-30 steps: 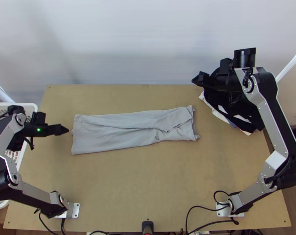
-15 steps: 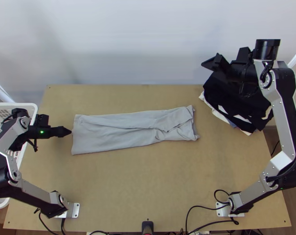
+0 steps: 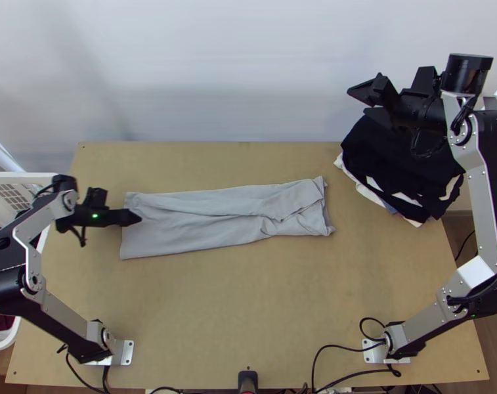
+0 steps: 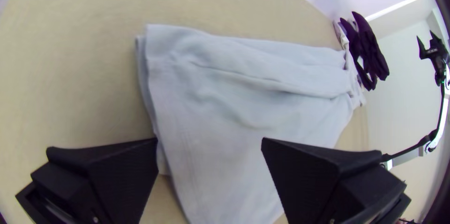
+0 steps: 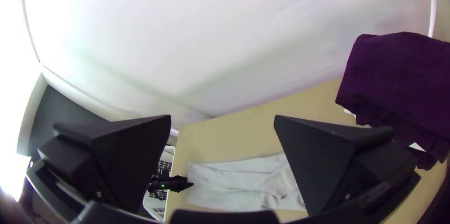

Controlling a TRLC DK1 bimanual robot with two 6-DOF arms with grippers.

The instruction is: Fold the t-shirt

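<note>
The light grey t-shirt (image 3: 209,220) lies as a long folded strip across the table, wrinkled and bunched at its right end. At its left end, my left gripper (image 3: 138,217) hovers over the edge; in the left wrist view the t-shirt's hem (image 4: 161,93) runs between the spread fingers of my left gripper (image 4: 209,142), which is open. My right gripper (image 3: 354,98) is up at the back right, near the dark clothes and away from the t-shirt. From the right wrist view, my right gripper (image 5: 222,121) is open with nothing in its fingers.
A pile of dark and white folded clothes (image 3: 406,157) lies at the table's back right. A white basket (image 3: 48,177) stands at the left edge, with dark red cloth inside. Bare wood of the table (image 3: 248,302) lies in front of the t-shirt.
My left gripper has moved right, from beside the t-shirt to over its left end. The right gripper has risen. The t-shirt lies unchanged.
</note>
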